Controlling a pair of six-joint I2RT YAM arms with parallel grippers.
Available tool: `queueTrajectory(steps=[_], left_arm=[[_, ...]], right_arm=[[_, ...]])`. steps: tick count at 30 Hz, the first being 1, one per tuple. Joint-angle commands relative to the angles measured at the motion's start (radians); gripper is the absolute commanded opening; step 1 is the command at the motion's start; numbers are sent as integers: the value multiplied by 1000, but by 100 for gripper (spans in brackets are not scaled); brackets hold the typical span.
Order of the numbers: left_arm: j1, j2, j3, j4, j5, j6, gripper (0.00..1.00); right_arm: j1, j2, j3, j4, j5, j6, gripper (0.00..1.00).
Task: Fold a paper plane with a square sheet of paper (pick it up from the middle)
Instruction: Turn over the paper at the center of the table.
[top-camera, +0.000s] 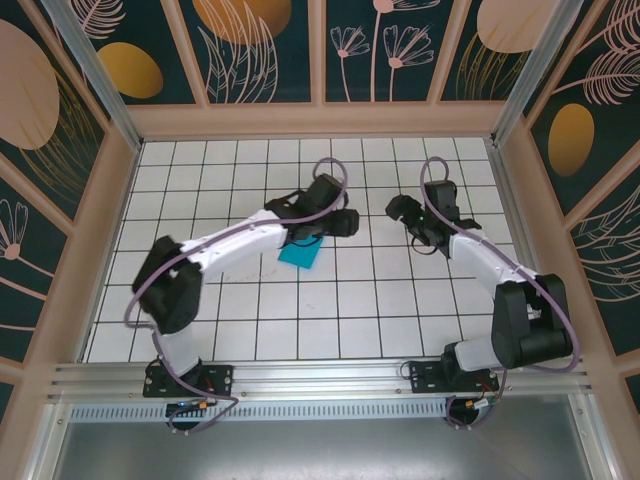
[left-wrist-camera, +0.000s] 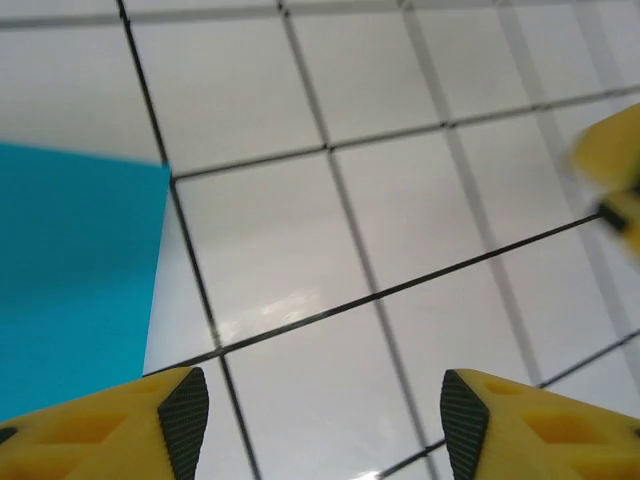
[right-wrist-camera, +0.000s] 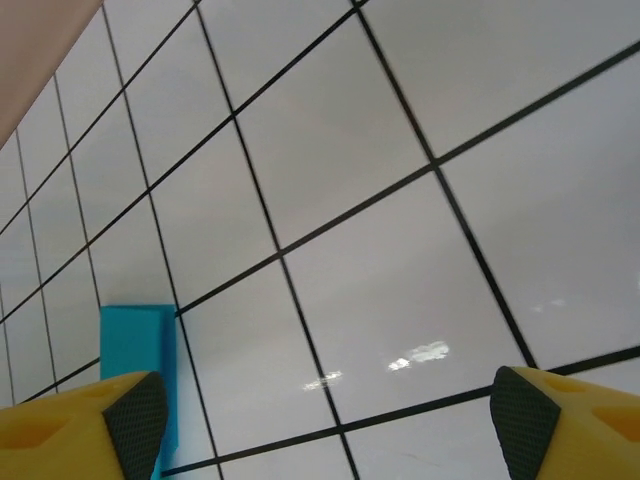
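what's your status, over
Left claw open, empty. Right claw open, empty. Teal paper flat on tiled table, beside left claw. No obstacle seen.

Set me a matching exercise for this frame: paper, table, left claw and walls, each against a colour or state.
Things:
1. paper
2. table
3. left claw
4. walls

Descriptions:
A. white with dark grid lines
B. open, holding nothing
C. plain teal
D. dark, with leaf and flower patterns

Pairs: 1-C, 2-A, 3-B, 4-D
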Motion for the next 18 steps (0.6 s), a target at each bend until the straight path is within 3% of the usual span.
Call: queueTrajectory(steps=[1, 9, 12, 18], left_arm=[[93, -101, -153, 158, 94, -83, 65], [322, -261, -451, 196, 5, -190, 62], [378, -310, -536, 196, -10, -208, 63], [436, -375, -637, 201, -25, -228, 72]], right_arm=[[57, 60, 75, 13, -89, -33, 83], [315, 361, 332, 54, -177, -3, 49], [391, 490, 445, 46, -188, 12, 42], [469, 717, 660, -31, -210, -16, 40]])
